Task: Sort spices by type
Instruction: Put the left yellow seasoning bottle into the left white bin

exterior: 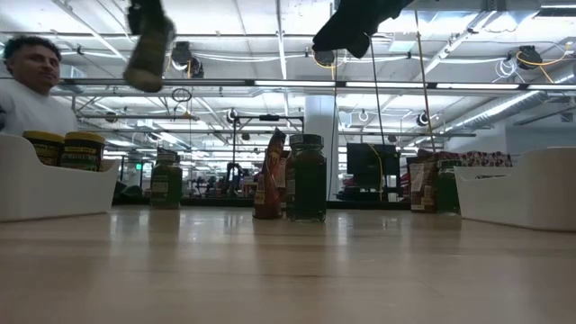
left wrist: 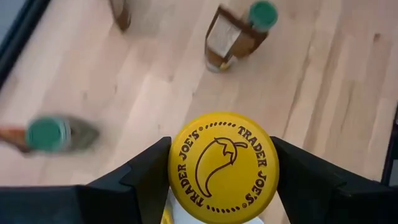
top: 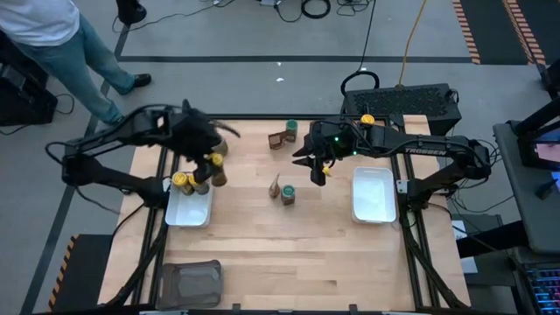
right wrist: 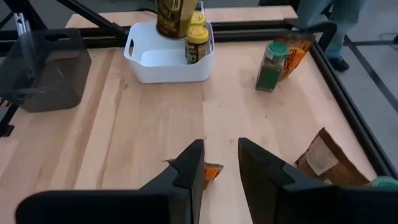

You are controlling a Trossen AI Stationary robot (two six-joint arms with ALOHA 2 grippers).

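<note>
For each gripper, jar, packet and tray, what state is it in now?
Left gripper: shut on yellow-lid jar, above left white tray.
Right gripper: open, empty.
Jars in left tray: upright.
Centre green-lid jar: upright.
Right white tray: empty.

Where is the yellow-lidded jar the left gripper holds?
In the high view, the yellow-lidded jar hangs in the left gripper above the left white tray's far edge, beside two jars already inside.

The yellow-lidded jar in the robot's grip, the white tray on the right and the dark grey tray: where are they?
yellow-lidded jar (left wrist: 222,167), left wrist view, middle of its lid.
right white tray (top: 374,178), high view, its rim.
dark grey tray (right wrist: 46,93), right wrist view, its wall.
</note>
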